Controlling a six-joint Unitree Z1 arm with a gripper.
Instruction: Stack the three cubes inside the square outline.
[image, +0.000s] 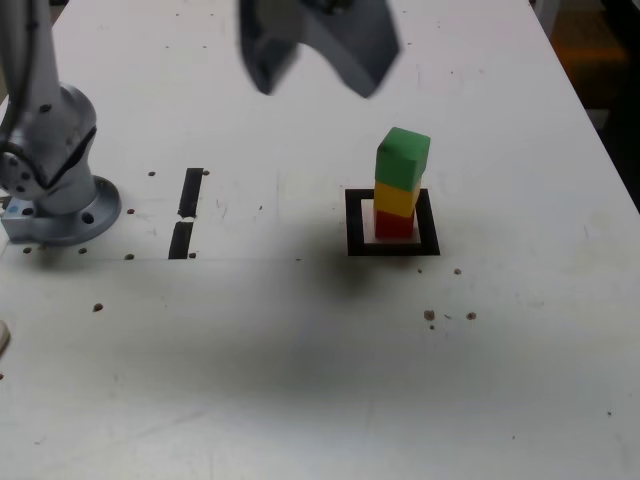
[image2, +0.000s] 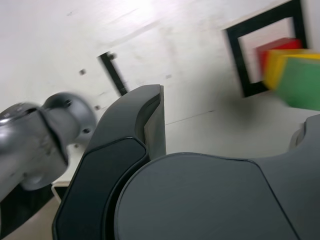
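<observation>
Your gripper (image: 313, 85) is blurred and cut off by the exterior view's top edge, its fingers spread with nothing between them, left of the stack and well above the table (image: 230, 340). Most of the arm's base (image: 65, 170) shows at the exterior view's left, its edge cropped; in the wrist view your green cube (image2: 302, 82) runs out of frame and is smeared. You have the three cubes in one stack inside the square outline (image: 356, 222), right of centre in the exterior view: red cube (image: 394, 225) lowest, yellow cube (image: 396, 199) on it, green cube on top, turned a little. The stack hides part of the outline's far side. Two black tape strips (image: 191, 192) lie between base and outline. You can read no writing or labels.
</observation>
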